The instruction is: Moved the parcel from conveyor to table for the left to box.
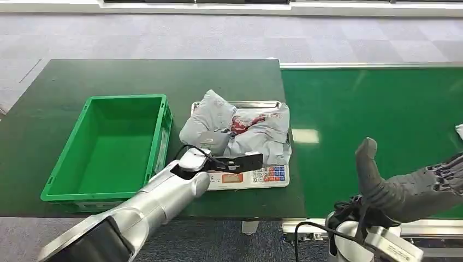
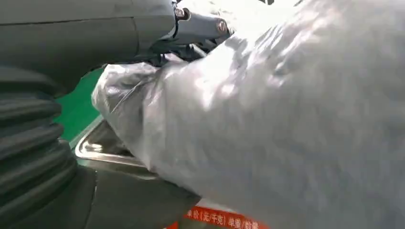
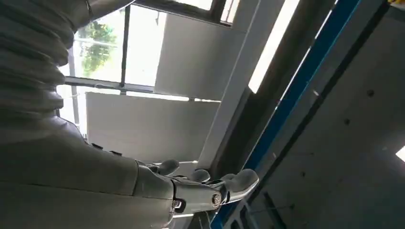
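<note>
A crumpled grey plastic parcel [image 1: 240, 128] with a red patch lies on the metal pan of a white scale [image 1: 262, 177] at the table's right end. My left hand [image 1: 218, 162] is at the parcel's near edge. In the left wrist view the parcel [image 2: 286, 119] sits between the dark fingers [image 2: 200, 26] on one side and the thick thumb [image 2: 124, 200] on the other, so the left hand [image 2: 71, 47] grips it. My right hand [image 1: 409, 188] hovers over the near edge of the conveyor, fingers spread and holding nothing; the right wrist view shows that hand [image 3: 191, 188] against a ceiling.
An empty green crate [image 1: 128, 99] stands on the dark green table [image 1: 49, 109], left of the scale. The green conveyor belt [image 1: 382, 109] runs along the right, with a white object [image 1: 459, 131] at its far right edge. The scale pan's rim [image 2: 95, 148] shows beneath the parcel.
</note>
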Action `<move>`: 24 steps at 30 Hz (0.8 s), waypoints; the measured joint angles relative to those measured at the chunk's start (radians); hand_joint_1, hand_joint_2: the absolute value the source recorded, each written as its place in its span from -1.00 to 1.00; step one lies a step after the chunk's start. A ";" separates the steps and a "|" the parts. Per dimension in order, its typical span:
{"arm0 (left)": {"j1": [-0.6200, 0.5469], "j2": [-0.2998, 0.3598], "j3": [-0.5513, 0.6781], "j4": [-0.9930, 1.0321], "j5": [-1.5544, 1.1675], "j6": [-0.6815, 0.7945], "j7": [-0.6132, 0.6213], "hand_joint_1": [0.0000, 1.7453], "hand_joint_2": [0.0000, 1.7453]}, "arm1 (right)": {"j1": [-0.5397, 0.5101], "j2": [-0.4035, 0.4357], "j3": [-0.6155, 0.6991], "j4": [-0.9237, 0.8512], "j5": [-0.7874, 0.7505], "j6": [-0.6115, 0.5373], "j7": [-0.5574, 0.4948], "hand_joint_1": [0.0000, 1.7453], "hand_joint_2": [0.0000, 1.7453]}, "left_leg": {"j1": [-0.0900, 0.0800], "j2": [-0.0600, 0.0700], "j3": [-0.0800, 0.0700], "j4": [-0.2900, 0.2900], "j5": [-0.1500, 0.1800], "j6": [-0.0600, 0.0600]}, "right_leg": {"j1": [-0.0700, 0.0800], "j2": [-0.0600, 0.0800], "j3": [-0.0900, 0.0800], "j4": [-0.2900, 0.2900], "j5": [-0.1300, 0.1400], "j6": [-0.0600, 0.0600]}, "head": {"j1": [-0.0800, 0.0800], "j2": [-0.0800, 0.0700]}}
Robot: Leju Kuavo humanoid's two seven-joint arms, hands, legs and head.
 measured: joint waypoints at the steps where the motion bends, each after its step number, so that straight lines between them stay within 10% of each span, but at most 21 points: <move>1: 0.000 -0.001 -0.005 0.002 -0.006 0.002 0.003 1.00 1.00 | 0.003 0.002 0.003 -0.005 0.000 0.000 0.000 -1.00 1.00 | 0.000 0.000 0.001 0.000 0.000 0.000 | 0.000 0.000 0.001 0.000 0.000 0.000 | 0.000 0.000; 24: -0.003 0.002 0.051 0.018 0.097 0.258 -0.138 1.00 1.00 | -0.001 0.016 0.027 0.026 -0.010 0.001 0.000 -1.00 1.00 | 0.000 0.000 -0.005 0.000 0.006 -0.001 | 0.001 0.000 -0.005 0.000 0.004 -0.002 | 0.000 0.000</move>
